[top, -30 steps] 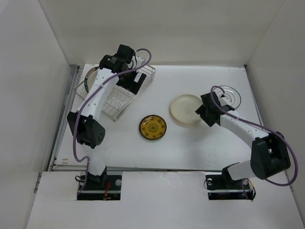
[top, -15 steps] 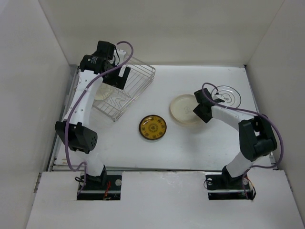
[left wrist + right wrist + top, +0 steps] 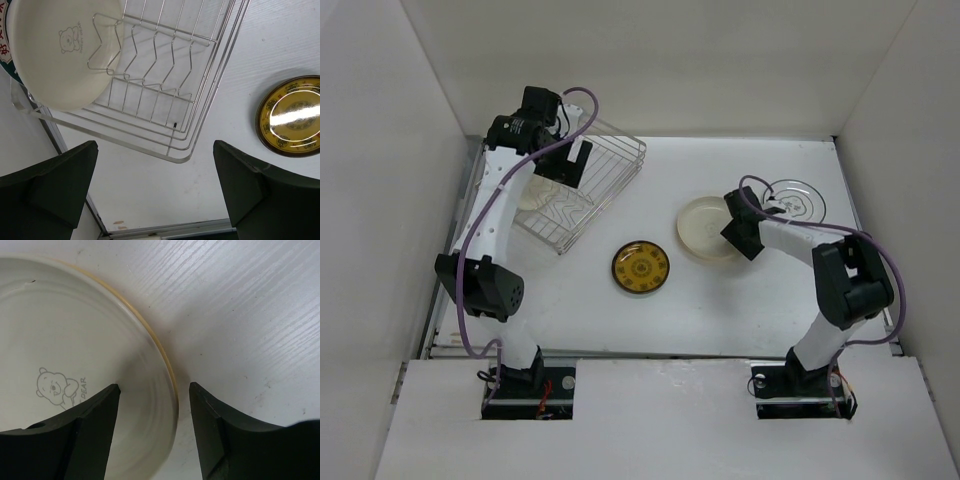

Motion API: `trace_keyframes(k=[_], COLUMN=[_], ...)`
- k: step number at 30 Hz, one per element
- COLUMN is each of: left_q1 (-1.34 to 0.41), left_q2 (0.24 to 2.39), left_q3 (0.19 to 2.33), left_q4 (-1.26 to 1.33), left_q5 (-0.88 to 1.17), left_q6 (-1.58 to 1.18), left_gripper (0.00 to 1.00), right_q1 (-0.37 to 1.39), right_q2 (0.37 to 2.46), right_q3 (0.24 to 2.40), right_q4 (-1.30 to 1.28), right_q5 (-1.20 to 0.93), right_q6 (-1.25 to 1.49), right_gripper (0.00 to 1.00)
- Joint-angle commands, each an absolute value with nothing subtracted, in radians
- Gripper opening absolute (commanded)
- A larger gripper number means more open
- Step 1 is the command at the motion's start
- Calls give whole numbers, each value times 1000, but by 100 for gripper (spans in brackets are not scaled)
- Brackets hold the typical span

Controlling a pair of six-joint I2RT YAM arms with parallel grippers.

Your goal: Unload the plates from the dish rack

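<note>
The wire dish rack point(image 3: 582, 195) stands at the back left and also shows in the left wrist view point(image 3: 165, 75). A cream plate with a bear print point(image 3: 60, 50) leans in its left end point(image 3: 533, 193). A sliver of a teal-rimmed plate point(image 3: 4, 57) shows behind it. My left gripper point(image 3: 572, 162) hangs open and empty above the rack point(image 3: 155, 195). A pale plate with a yellow-orange edge point(image 3: 705, 228) lies on the table. My right gripper point(image 3: 737, 226) is open, its fingers on either side of that plate's right rim point(image 3: 155, 425). The dark plate with a gold centre point(image 3: 640, 267) lies mid-table point(image 3: 292, 117).
A round white dish with dark ring lines point(image 3: 796, 200) lies at the back right, just behind my right arm. White walls close in the table on the left, back and right. The table's left edge strip point(image 3: 65, 150) runs close beside the rack.
My left arm has swung left over the rack's left end, covering the teal-rimmed plate in the top view. My right gripper has moved down to the pale plate's right rim.
</note>
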State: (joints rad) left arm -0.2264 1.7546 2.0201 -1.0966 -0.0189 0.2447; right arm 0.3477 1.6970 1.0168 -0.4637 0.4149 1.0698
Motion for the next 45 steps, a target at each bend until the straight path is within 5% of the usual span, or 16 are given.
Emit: trace_keyframes(k=[1,18,28,32,37,45], left_q1=[-213,-48,21,21,21,21], left_q2=[1718,1827,1986,2022,2069,2088], left_q3=[2013,2106,2227,2241,2250,2250], left_q4=[-1095,-1032,-1042,-1028,-1028,-988], left_q5=[-17,-32,25,14,11,-5], left_q6=[242,313,385,376,362,353], left_gripper=[100,100,70,70,55,52], right_q1=[345,387,416,416,416,416], right_q2=[1715,1444,1313,1276,1221,1158], right_q3=[1066,1157,1181,1158,1138,1129], right_q4=[-448,-531,-552,-552,-561,-571], right_q5=[425,462,436,394,385,385], right_q6=[1068,882,778,778,787,787], right_gripper=[64,70,71,71,71,71])
